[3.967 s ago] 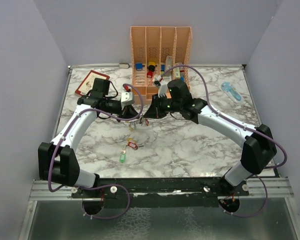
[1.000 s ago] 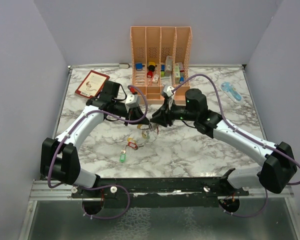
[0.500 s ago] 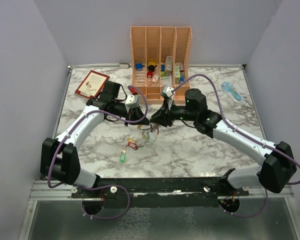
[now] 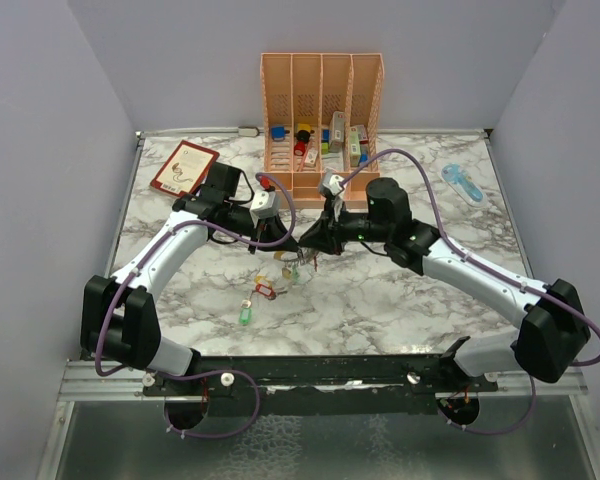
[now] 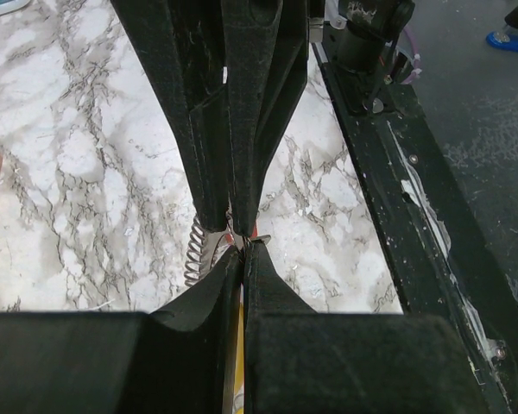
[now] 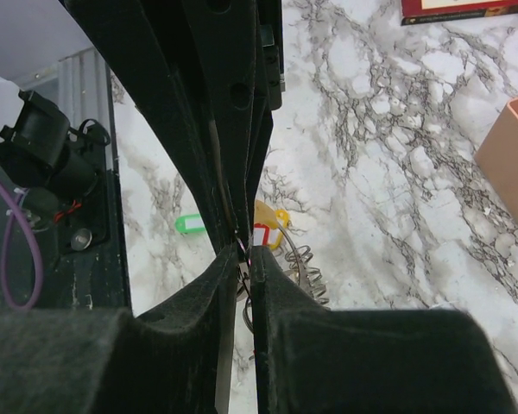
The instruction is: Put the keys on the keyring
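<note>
The left fingers (image 5: pixel 285 345) were pressed together, pinching the keyring (image 4: pixel 292 260) at their tips. The right fingers (image 6: pixel 281 345) met them tip to tip with only a thin slit between; what they gripped could not be told. Just past the tips showed a yellow key tag (image 6: pixel 274 216), and farther off a green key tag (image 6: pixel 188 224) lay on the tabletop (image 4: pixel 380 300).

Just in front of the peach organizer (image 4: pixel 322 75), the left gripper (image 4: pixel 283 241) and right gripper (image 4: pixel 307 241) cover most of the keyring (image 5: pixel 195 252). What sits between their tips is too small to tell. The right wrist view cuts off the organizer.
</note>
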`<state>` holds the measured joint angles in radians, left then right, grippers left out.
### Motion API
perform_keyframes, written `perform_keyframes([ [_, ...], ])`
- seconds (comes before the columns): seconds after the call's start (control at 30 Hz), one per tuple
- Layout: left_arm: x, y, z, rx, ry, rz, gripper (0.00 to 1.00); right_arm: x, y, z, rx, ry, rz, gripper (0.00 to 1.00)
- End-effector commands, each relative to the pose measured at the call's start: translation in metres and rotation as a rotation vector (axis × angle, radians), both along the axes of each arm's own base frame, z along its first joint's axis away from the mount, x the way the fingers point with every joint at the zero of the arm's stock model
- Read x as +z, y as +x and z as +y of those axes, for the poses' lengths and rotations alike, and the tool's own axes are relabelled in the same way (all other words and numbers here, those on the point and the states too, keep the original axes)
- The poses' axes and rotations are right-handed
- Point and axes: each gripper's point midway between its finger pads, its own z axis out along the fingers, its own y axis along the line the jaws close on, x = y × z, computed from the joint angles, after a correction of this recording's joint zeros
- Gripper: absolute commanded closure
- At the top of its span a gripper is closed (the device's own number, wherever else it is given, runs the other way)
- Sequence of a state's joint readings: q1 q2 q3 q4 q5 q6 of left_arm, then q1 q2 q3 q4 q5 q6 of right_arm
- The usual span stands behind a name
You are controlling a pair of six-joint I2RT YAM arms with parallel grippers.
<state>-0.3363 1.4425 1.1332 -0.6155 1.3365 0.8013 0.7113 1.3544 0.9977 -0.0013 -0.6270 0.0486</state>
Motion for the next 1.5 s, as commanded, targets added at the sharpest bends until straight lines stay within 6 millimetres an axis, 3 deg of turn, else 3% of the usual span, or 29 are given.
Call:
perform_keyframes([
  [0.0,0.018,-0.005,-0.005,-0.051,-0.064,-0.029,1.00,0.001,0.000,0.001,0.012,0.007,0.008,0.86],
  [0.37,0.019,-0.003,-0.005,-0.047,-0.060,-0.038,1.00,-0.005,-0.001,-0.002,-0.001,-0.005,0.036,0.84],
  [0.6,0.019,-0.004,-0.005,-0.048,-0.059,-0.038,1.00,-0.006,-0.002,-0.002,0.003,-0.007,0.043,0.87],
  [0.77,0.020,-0.003,-0.005,-0.044,-0.056,-0.044,1.00,-0.011,-0.002,-0.001,0.008,-0.019,0.062,0.98],
  [0.97,0.016,0.008,-0.005,0.001,-0.019,-0.049,1.00,-0.021,0.004,-0.004,-0.052,-0.072,0.143,0.99],
  [1.17,0.003,0.028,-0.004,0.094,0.051,-0.058,0.86,-0.015,0.004,-0.015,-0.162,-0.137,0.288,0.99],
  [1.3,0.002,0.039,-0.004,0.138,0.073,-0.062,0.78,-0.010,0.000,-0.025,-0.222,-0.189,0.361,0.99],
  [1.47,0.007,0.051,-0.004,0.195,0.089,-0.051,0.60,-0.010,-0.003,-0.038,-0.362,-0.237,0.522,0.99],
])
